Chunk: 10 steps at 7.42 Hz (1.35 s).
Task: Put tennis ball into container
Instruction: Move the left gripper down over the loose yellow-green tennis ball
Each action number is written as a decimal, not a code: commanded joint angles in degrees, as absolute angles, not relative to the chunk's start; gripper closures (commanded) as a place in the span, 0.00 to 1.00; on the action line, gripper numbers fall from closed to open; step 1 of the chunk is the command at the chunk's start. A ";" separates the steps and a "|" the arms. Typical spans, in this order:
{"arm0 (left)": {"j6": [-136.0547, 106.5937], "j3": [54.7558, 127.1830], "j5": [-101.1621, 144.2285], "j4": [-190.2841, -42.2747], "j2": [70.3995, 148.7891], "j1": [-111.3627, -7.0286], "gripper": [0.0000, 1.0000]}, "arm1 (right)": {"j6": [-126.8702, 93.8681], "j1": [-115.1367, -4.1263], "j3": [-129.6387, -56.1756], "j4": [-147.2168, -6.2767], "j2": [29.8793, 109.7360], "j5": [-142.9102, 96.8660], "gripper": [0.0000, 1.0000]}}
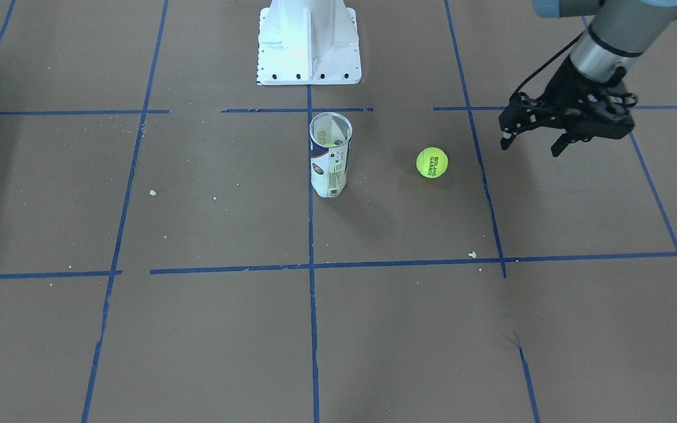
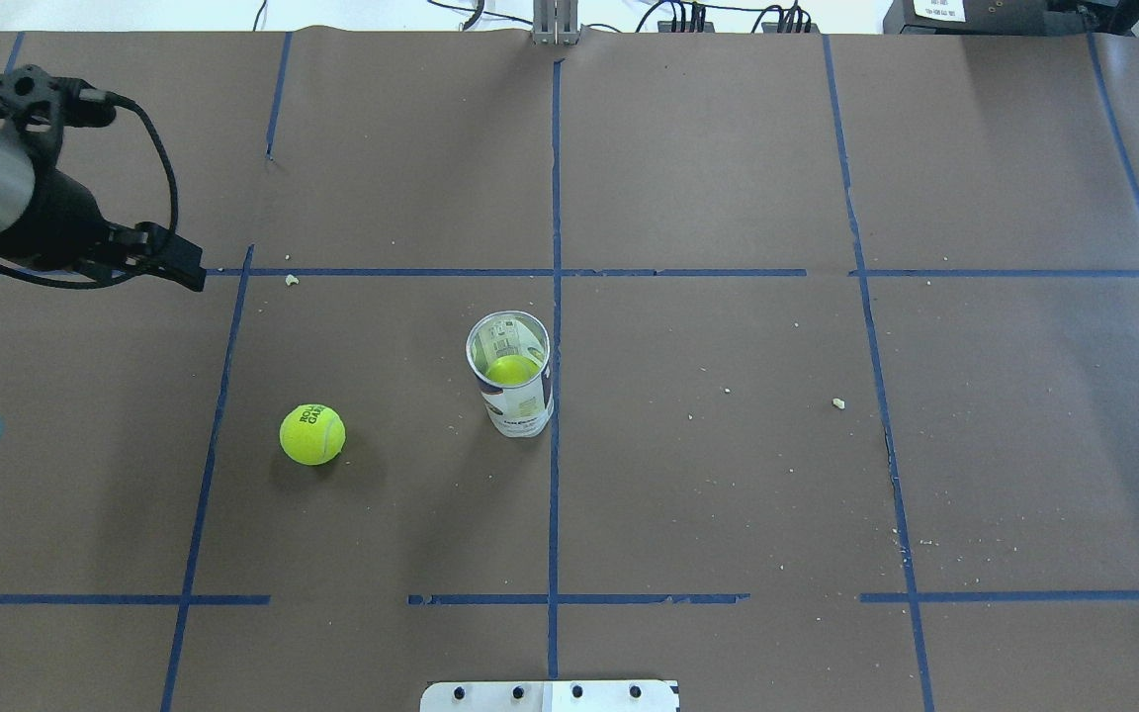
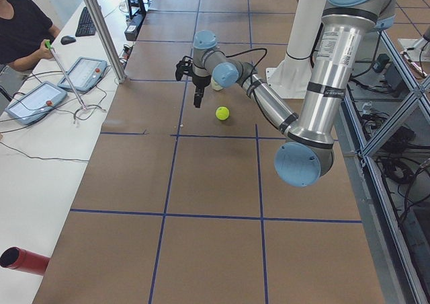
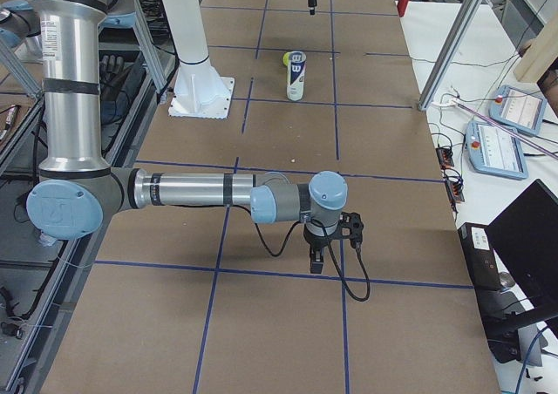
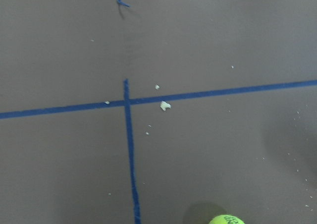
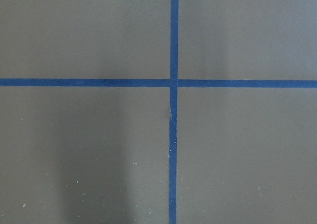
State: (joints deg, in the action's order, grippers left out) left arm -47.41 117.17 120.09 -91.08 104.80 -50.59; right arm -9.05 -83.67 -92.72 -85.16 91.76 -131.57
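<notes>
The yellow-green tennis ball (image 1: 432,163) with black lettering lies on the brown table, also seen in the overhead view (image 2: 312,434); only its top edge (image 5: 225,219) shows in the left wrist view. The labelled container (image 1: 331,155) stands upright near the table's middle (image 2: 511,381), with another yellow ball (image 2: 510,370) inside it. My left gripper (image 1: 532,144) hovers open and empty above the table, apart from the loose ball and on the side away from the container. My right gripper (image 4: 319,256) shows only in the exterior left and right views, far from both; whether it is open or shut I cannot tell.
The white metal robot base (image 1: 309,44) stands behind the container. Blue tape lines (image 2: 555,297) grid the brown paper, with small crumbs (image 1: 472,254) scattered about. Operator desks with tablets (image 3: 33,101) and a red cylinder (image 3: 23,260) lie along the far edge.
</notes>
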 commanded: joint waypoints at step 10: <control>-64.25 106.79 110.30 -96.50 109.34 -33.66 0.00 | -9.05 -83.67 -92.72 -85.17 91.76 -131.57 0.00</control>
State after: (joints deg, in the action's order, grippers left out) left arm -63.96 107.19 110.37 -96.33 109.36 -34.32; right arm -9.05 -83.67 -92.72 -85.17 91.76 -131.57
